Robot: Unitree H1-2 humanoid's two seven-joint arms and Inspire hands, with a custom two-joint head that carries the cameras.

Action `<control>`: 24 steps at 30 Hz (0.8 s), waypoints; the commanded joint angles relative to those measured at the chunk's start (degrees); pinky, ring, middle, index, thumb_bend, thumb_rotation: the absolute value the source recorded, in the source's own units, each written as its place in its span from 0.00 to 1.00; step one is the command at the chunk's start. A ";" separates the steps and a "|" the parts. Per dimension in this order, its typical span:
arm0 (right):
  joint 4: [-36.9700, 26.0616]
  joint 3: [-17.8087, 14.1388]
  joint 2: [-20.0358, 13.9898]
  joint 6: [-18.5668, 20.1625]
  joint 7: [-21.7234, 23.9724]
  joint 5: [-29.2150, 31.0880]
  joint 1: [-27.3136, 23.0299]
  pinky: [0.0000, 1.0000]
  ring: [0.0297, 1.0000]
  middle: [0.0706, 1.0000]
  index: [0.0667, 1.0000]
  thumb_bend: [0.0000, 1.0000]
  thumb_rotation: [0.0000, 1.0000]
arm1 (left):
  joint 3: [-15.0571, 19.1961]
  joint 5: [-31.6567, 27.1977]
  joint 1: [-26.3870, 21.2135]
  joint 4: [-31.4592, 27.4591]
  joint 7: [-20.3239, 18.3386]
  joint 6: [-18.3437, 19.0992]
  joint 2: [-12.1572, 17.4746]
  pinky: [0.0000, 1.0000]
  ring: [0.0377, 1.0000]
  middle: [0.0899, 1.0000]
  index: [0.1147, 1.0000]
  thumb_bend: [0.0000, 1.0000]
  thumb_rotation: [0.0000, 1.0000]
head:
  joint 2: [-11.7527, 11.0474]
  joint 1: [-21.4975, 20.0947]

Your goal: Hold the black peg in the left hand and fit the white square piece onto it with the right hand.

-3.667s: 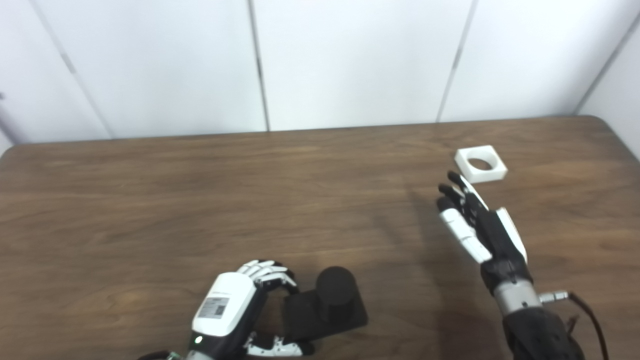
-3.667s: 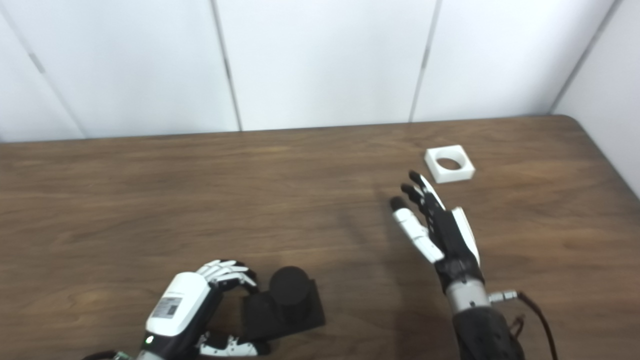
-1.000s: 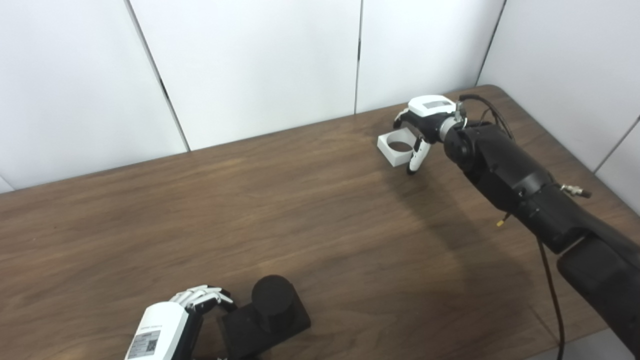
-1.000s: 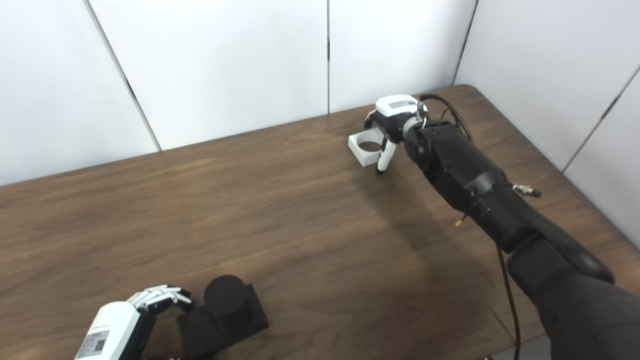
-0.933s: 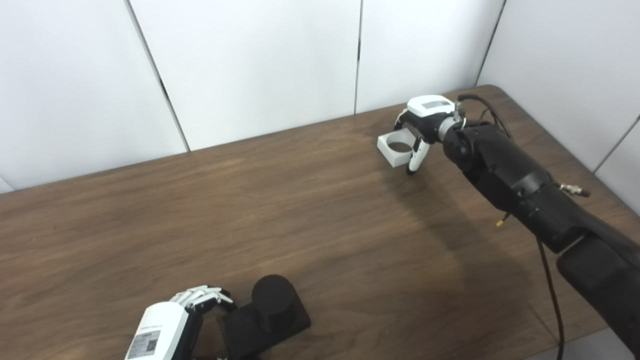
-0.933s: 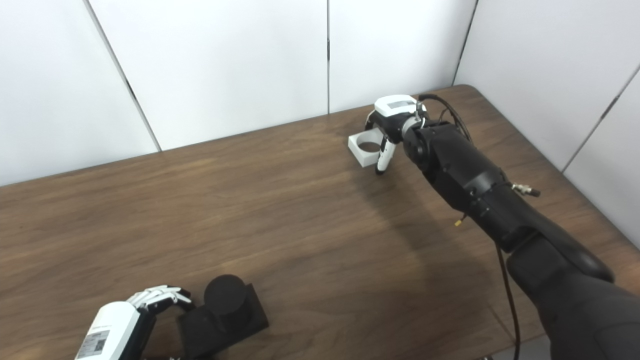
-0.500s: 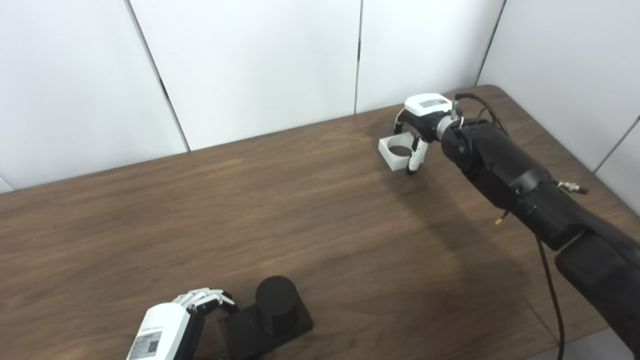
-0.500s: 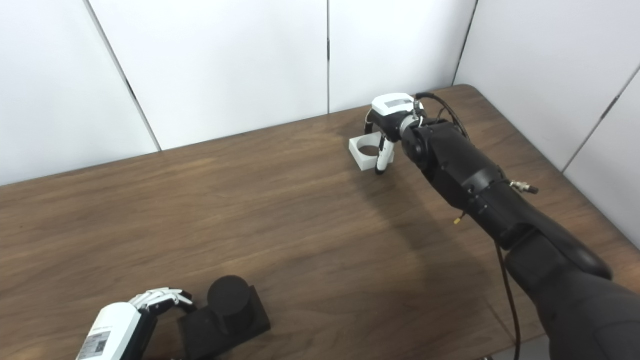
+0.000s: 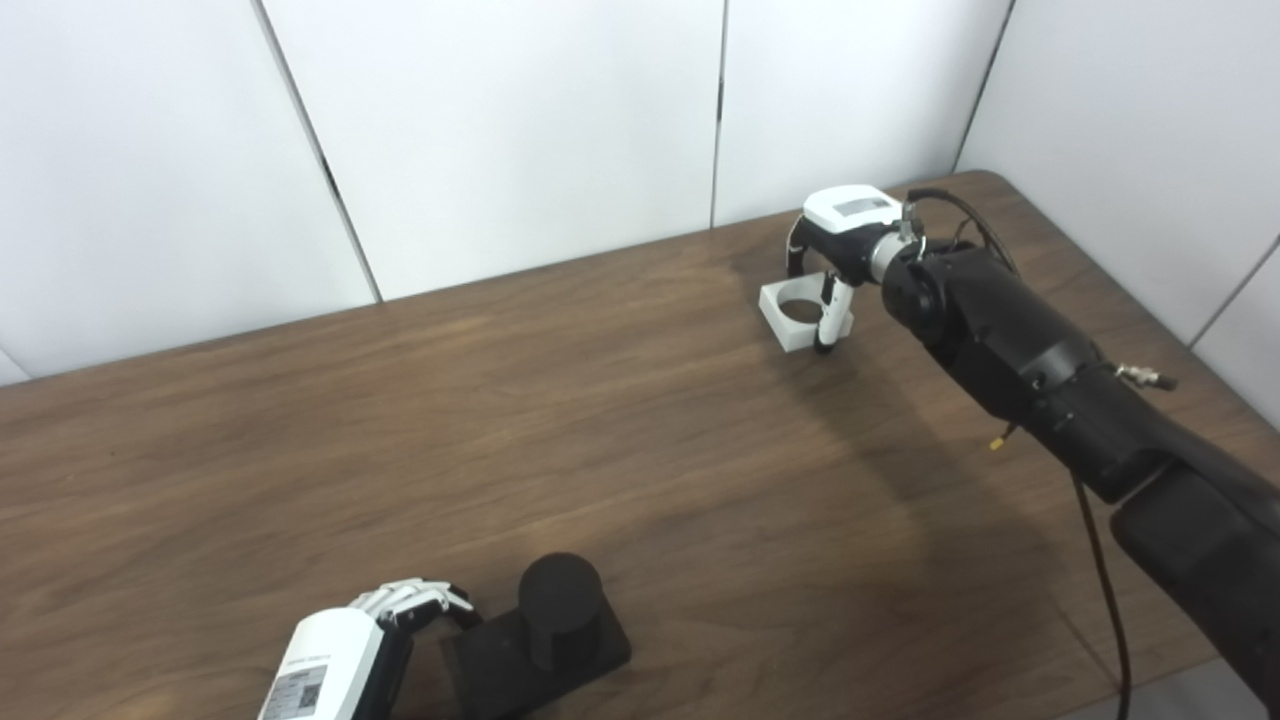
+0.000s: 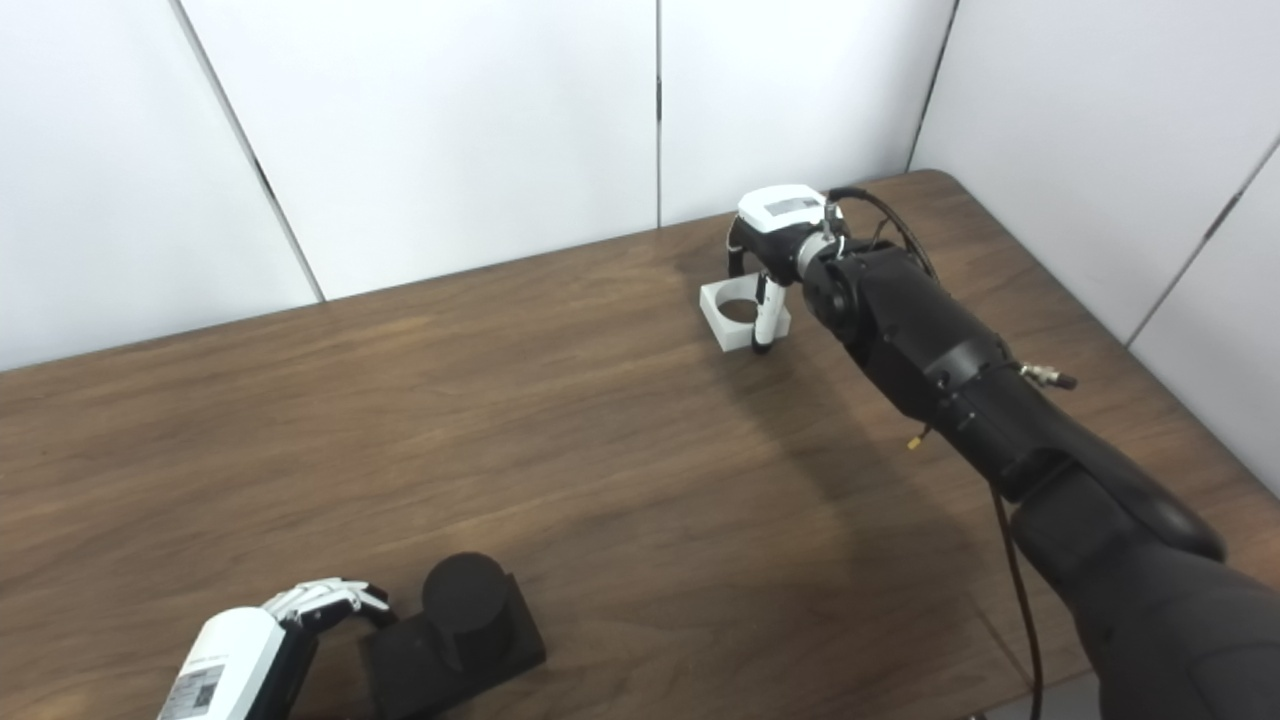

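The black peg [image 9: 558, 606], a short cylinder on a square black base, stands near the table's front edge at the left. My left hand [image 9: 338, 652] is beside it, its fingers [image 9: 415, 597] curled over the base's left edge; the thumb is hidden. At the far right lies the white square piece [image 9: 790, 331] with its round hole, flat on the table. My right hand [image 9: 840, 235] hangs over it, palm down. Its thumb presses the piece's near right side and its fingers come down behind the far side.
The brown wooden table [image 9: 640, 420] ends at a rounded corner just behind my right hand, with white wall panels close behind it. A thin cable [image 9: 1100, 560] hangs from my right forearm over the table's right part.
The right hand has closed on the white piece, which slid and turned slightly toward me. The left hand and black peg have shifted a little to the right.
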 commanded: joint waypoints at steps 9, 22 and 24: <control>-7.65 -1.31 -2.02 -1.15 2.67 1.16 -0.56 0.81 0.87 0.77 0.45 0.52 0.13 | -1.52 1.35 0.47 0.42 -2.75 0.64 -0.62 0.74 0.77 0.70 0.42 0.52 0.04 | 0.07 2.35; -35.11 -4.54 -4.98 -1.29 13.08 2.21 5.38 0.82 0.86 0.75 0.45 0.52 0.13 | -3.73 4.63 -0.44 0.41 -3.60 2.84 -3.04 0.77 0.78 0.71 0.42 0.52 0.04 | 2.28 10.73; -39.58 -5.22 -4.81 -0.83 15.38 3.04 6.19 0.80 0.86 0.75 0.45 0.52 0.13 | -4.07 5.35 -0.68 0.42 -3.92 3.32 -3.55 0.77 0.78 0.71 0.42 0.52 0.04 | 2.64 12.08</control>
